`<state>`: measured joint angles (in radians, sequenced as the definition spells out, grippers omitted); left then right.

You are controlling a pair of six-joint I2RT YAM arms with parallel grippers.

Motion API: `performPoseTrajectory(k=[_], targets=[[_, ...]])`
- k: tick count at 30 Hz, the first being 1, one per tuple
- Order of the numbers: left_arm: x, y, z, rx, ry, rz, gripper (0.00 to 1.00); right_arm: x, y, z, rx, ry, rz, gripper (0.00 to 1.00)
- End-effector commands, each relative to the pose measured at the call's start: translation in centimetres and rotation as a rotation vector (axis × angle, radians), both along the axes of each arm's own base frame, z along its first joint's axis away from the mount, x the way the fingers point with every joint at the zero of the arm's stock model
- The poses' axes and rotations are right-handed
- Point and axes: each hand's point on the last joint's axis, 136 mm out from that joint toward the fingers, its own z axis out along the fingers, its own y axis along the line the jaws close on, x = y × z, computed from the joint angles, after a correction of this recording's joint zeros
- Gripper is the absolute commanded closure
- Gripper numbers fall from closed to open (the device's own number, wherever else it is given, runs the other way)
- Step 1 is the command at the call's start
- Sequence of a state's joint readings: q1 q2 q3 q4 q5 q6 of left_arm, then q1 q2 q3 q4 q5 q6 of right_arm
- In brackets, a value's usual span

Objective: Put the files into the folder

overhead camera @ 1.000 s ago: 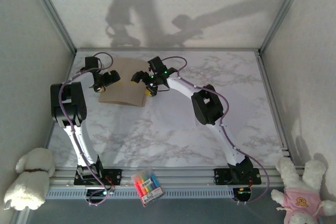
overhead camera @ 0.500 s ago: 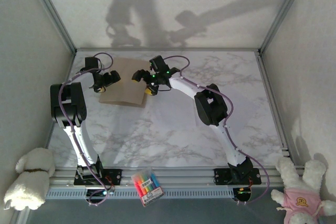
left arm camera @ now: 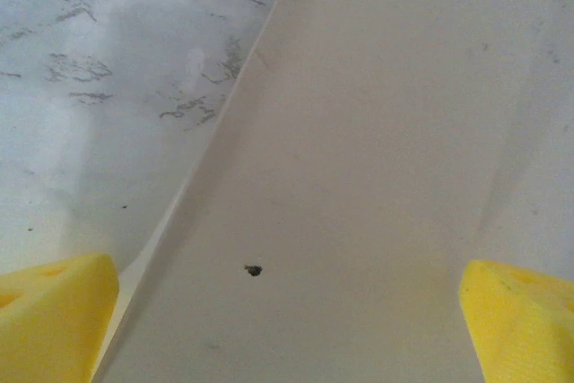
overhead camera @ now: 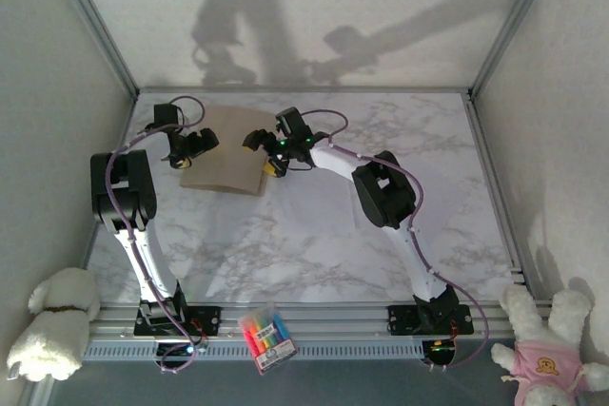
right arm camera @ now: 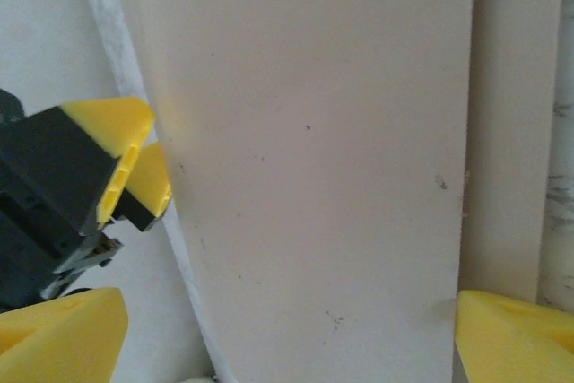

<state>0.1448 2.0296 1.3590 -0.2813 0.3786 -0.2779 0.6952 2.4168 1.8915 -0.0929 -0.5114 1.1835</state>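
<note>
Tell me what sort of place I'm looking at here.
Probably a robotics lab test cell, not a real office: a left arm and right arm bolted to an aluminium rail, a marble-patterned table walled in by white panels, and a white plush toy beside the rail.

Folder (overhead camera: 224, 151) at the far left of the tabletop (overhead camera: 457, 140), leaves together.
I see it tan-brown and lying nearly flat, top leaf slightly offset over the lower. The pale sheets on the table to its right look like the files (right arm camera: 112, 33).
</note>
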Motion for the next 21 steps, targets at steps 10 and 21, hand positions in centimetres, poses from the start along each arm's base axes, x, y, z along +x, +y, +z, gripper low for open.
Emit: performPoseTrajectory(k=[10, 21], targets=[[-0.7, -1.9, 1.6, -0.073, -0.006, -0.028, 0.03, 0.0, 1.8, 7.6, 0.203, -0.116, 0.029, 0.07], [-1.0, -2.0, 1.5, -0.082, -0.001, -0.026, 0.03, 0.1, 1.8, 8.9, 0.278, -0.131, 0.014, 0.07]])
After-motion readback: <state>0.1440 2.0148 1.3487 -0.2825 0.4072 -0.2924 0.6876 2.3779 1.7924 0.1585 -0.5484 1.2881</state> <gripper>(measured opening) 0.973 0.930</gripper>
